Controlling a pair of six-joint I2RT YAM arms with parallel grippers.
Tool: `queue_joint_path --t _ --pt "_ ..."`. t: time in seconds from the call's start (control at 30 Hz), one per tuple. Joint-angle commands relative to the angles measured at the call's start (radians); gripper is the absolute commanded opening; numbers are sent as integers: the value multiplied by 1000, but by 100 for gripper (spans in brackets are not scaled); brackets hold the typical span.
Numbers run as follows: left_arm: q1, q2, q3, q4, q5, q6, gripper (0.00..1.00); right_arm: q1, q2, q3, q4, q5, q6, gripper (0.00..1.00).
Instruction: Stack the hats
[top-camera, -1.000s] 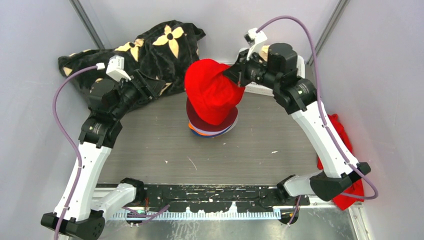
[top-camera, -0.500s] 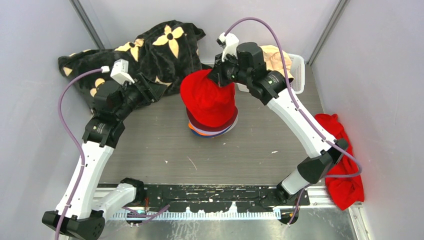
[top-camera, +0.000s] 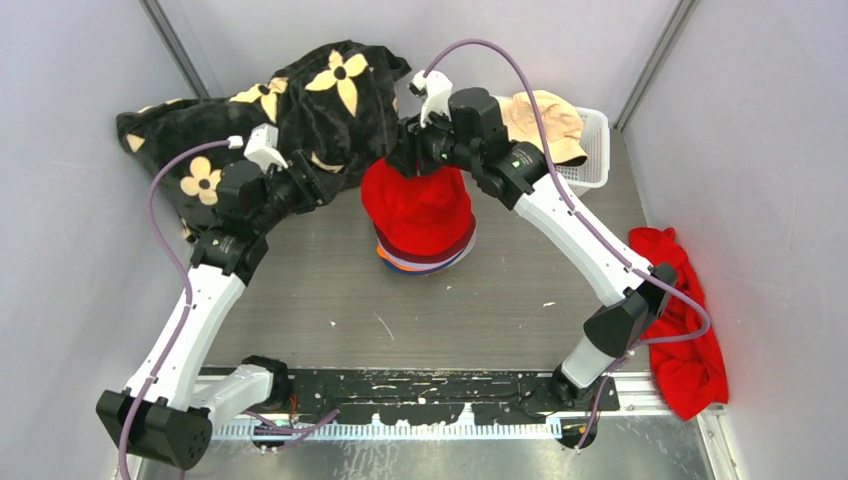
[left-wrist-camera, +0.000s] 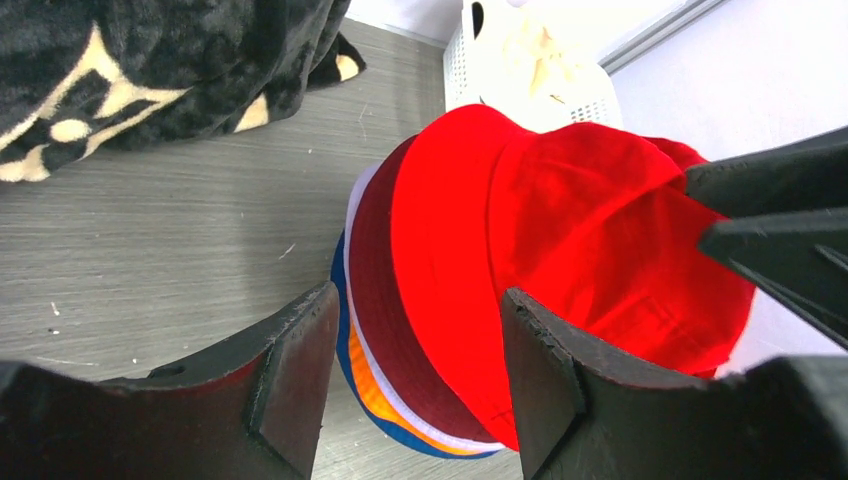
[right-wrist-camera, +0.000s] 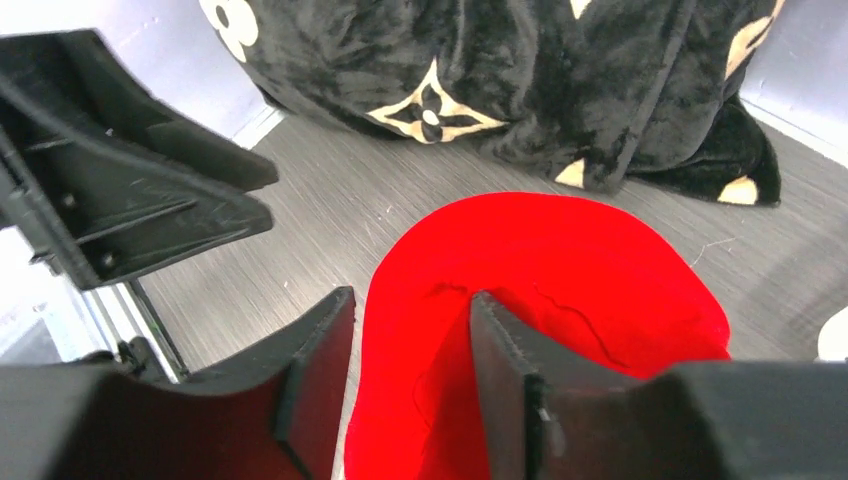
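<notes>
Pale grey walls (top-camera: 60, 250) closed in a grey wood-grain table (top-camera: 300, 280); metal posts (top-camera: 170, 45) stood in the frame's upper corners, light even.

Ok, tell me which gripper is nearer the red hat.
Right. The right gripper hangs just over the red hat's far edge; the left gripper sits off to the hat's left, not touching it.

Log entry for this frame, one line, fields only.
red hat tops stack | right gripper: open, over red hat | left gripper: open, empty, beside stack | cream hat: in basket
</notes>
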Motion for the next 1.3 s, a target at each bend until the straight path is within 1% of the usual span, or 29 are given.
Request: queue_joint_path --t 0.0,0.03,0.1,0.23,0.37,0.5,0.73,0.87,0.9,1.03,1.2,1.27 --pt "-3 26 -19 160 30 -16 61 12 -117 -69 159 22 11 60" --pt "-3 36 -23 172 34 -20 61 12 -147 -82 176 44 10 63" --pt "-3 56 -33 194 48 -28 61 12 -184 -92 188 96 -2 67" --pt "-3 83 -91 291 81 -67 61 10 -243 -110 176 258 -18 70" --pt "-3 104 -146 397 135 -101 61 -4 -311 -179 177 435 -13 73" --pt "-3 124 -184 477 199 -126 61 -47 -363 -249 148 535 2 74" --pt "4 163 -266 663 293 -207 61 -211 -438 -475 173 451 84 74" --pt "15 184 -286 719 319 -241 61 -252 -445 -558 190 425 98 74" --pt "17 190 -293 739 326 -254 61 -259 -448 -574 197 399 102 74" --pt "37 222 -337 868 355 -320 60 -281 -442 -618 226 353 111 74" --pt "50 254 -369 948 373 -354 54 -296 -427 -650 247 328 117 74" --pt "52 254 -380 971 372 -358 46 -299 -424 -659 253 321 120 74"
